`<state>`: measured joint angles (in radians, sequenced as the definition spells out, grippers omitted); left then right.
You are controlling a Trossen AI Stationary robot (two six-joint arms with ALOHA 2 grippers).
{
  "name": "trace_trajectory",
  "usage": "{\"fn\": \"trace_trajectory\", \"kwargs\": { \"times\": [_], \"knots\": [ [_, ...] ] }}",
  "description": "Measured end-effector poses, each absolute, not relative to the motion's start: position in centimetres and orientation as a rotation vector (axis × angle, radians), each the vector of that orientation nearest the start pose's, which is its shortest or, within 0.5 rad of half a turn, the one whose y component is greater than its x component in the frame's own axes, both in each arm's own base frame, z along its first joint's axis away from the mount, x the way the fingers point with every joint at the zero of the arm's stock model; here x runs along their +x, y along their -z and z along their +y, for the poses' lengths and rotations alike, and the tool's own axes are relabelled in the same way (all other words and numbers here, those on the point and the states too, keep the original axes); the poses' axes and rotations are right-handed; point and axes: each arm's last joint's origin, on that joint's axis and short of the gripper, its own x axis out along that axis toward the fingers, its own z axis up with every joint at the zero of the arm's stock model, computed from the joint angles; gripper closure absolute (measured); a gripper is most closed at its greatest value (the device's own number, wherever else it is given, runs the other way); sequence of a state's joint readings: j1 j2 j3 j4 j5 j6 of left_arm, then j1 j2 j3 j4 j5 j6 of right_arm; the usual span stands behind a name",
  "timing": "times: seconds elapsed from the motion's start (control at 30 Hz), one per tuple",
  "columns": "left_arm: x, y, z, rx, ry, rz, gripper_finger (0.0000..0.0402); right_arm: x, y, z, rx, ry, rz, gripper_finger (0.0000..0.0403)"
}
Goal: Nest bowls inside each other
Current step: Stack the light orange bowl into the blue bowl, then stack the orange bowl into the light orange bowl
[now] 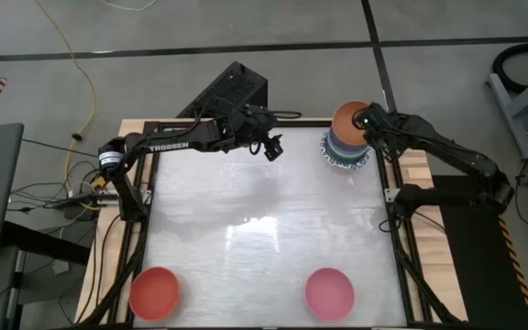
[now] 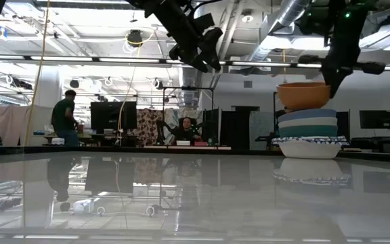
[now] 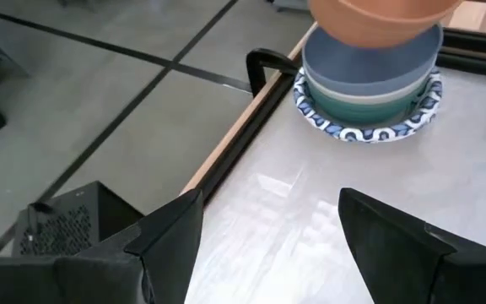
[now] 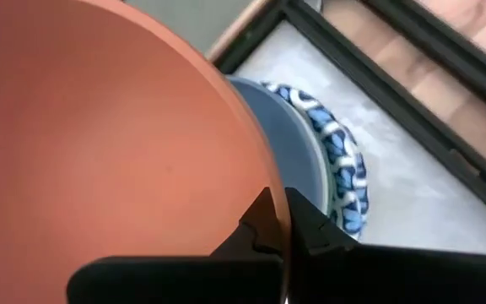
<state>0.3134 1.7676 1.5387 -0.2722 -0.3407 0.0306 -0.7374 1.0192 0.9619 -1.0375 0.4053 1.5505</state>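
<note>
The right gripper (image 1: 367, 120) reaches in from the table's 3 o'clock side, its fingers pinched on the rim of the orange bowl (image 1: 351, 119), held just above the stack (image 1: 346, 151) at 1 o'clock, apparently not yet seated. The left gripper (image 1: 271, 147) hovers at 12 o'clock, fingers spread and empty. The red bowl (image 1: 154, 292) lies at 7 o'clock and the pink bowl (image 1: 329, 292) at 5 o'clock.
</note>
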Motion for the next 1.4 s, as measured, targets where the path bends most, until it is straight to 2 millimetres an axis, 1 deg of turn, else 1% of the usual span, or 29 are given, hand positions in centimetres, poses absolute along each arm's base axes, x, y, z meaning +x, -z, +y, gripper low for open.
{"fn": "trace_trajectory", "kwargs": {
  "times": [0.13,0.27,0.33,0.4,0.67,0.77,0.83,1.0,1.1,1.2,1.27,1.4],
  "knots": [
    [38.4,-32.0,13.5,0.019,-0.632,0.514,0.0136,12.1,-28.0,-13.1,1.454,1.648,0.109,0.0398],
    [38.4,-31.9,13.4,0.014,-0.616,0.516,0.0136,11.8,-26.2,-13.1,1.533,1.644,0.16,0.0398],
    [38.4,-31.9,13.4,0.008,-0.593,0.523,0.0136,11.7,-25.5,-13.1,1.543,1.651,0.176,0.0392],
    [38.4,-31.7,13.3,0.001,-0.566,0.537,0.0136,11.6,-25.3,-13.0,1.542,1.664,0.197,0.0375],
    [38.3,-31.5,13.2,-0.018,-0.539,0.56,0.0136,11.9,-25.6,-13.3,1.479,1.604,0.216,0.0301],
    [38.3,-31.5,13.2,-0.015,-0.539,0.567,0.0136,11.9,-25.6,-13.2,1.475,1.586,0.236,0.0268],
    [37.9,-31.5,13.0,0.012,-0.526,0.607,0.0136,11.8,-25.7,-13.1,1.451,1.556,0.266,0.0241],
    [36.1,-31.8,12.3,0.091,-0.443,0.761,0.0136,11.3,-26.6,-12.6,1.391,1.488,0.251,0.017],
    [34.5,-32.5,11.6,0.092,-0.352,0.838,0.0136,10.8,-27.5,-12.0,1.353,1.44,0.218,0.0142],
    [32.4,-33.6,10.6,0.033,-0.262,0.895,0.0136,10.1,-28.2,-11.3,1.333,1.411,0.18,0.013],
    [30.7,-34.3,9.7,-0.036,-0.163,0.944,0.0136,9.6,-28.7,-10.8,1.291,1.377,0.17,0.0128],
    [27.0,-35.8,6.7,-0.13,0.109,1.038,0.0136,8.7,-29.6,-9.6,1.207,1.308,0.16,0.0127]
  ]
}}
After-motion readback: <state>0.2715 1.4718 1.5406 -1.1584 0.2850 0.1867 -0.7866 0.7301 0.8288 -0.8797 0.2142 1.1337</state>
